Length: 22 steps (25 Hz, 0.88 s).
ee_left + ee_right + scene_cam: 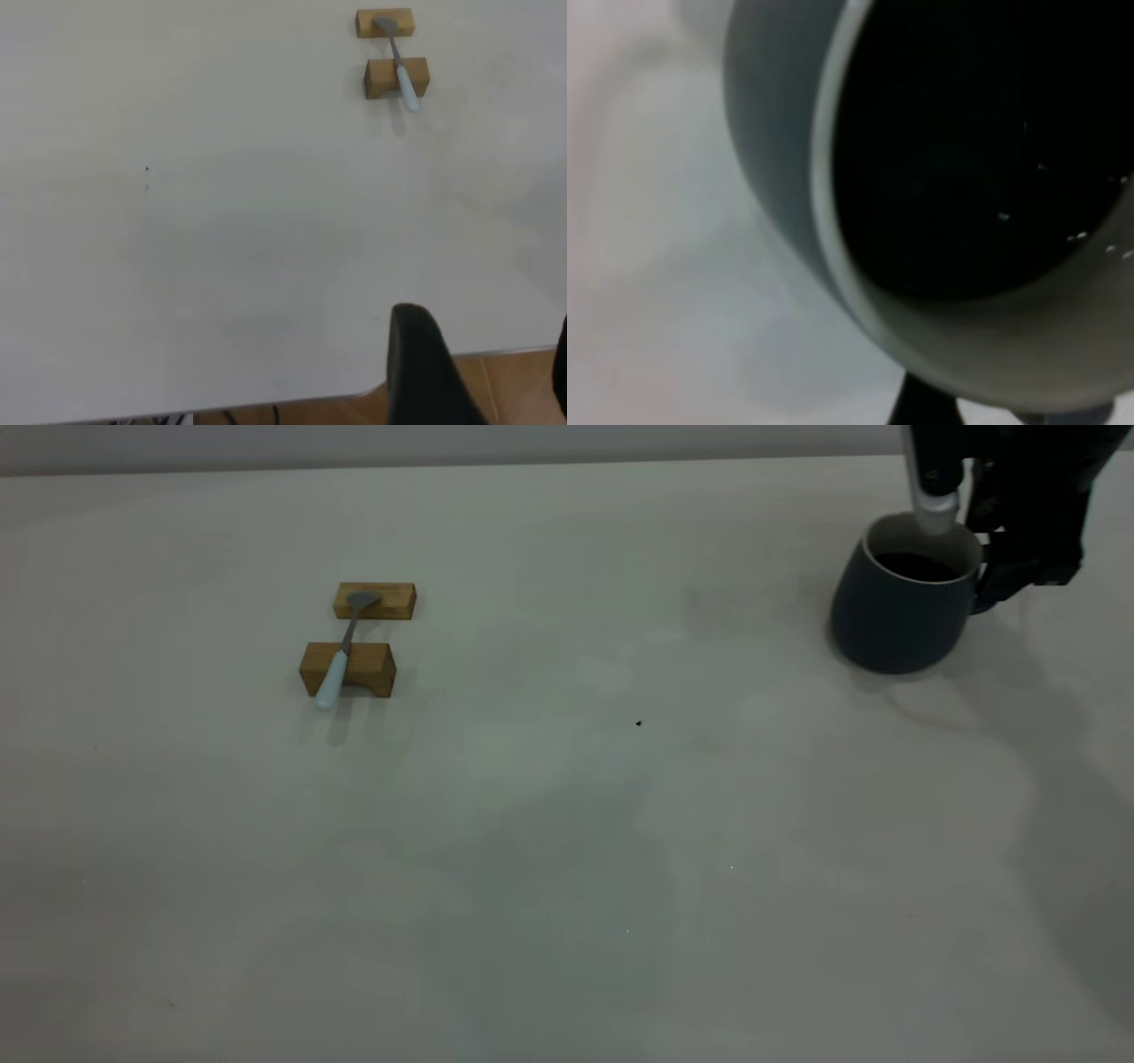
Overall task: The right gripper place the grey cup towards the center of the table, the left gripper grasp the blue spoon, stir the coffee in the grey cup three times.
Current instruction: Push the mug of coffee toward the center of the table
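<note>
Right gripper at far right of table, closing on grey cup: silver pad inside rim, dark finger outside by handle. Cup dark slate, belly wide, rim and inside white, coffee near black. Blue spoon well apart at left, bridging two wooden blocks. Left gripper at table edge; fingers part open.

Right tool at grey cup rim, blue spoon across wooden blocks
</note>
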Tool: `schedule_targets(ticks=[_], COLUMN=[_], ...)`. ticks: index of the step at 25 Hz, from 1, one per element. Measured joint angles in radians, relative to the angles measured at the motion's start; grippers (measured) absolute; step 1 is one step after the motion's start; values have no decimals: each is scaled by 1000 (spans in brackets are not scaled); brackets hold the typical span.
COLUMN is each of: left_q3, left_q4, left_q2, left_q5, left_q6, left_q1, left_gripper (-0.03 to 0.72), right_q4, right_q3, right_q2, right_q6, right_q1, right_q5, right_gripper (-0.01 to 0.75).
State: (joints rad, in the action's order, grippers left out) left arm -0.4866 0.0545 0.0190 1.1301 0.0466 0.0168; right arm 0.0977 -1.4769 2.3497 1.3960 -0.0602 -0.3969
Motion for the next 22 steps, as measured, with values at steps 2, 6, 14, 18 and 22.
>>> schedule_targets(ticks=[2, 6, 14, 18, 22], left_q3=[0, 0, 0, 0, 0], left_q4=[0, 0, 0, 0, 0], left_q2=[0, 0, 0, 0, 0], left_q5=[0, 0, 0, 0, 0], left_q6=[0, 0, 0, 0, 0], left_q1=[0, 0, 0, 0, 0], left_gripper=[432, 432, 432, 432, 432], right_q4=[-11, -62, -168, -190, -199], right_q3=[0, 0, 0, 0, 0], right_q2=[3, 6, 8, 8, 8], right_q6=[1, 1, 1, -6, -38], right_q1=[-22, -66, -141, -197, -260], right_q5=[1, 2, -4, -12, -14], right_gripper=[583, 467, 358, 357, 357])
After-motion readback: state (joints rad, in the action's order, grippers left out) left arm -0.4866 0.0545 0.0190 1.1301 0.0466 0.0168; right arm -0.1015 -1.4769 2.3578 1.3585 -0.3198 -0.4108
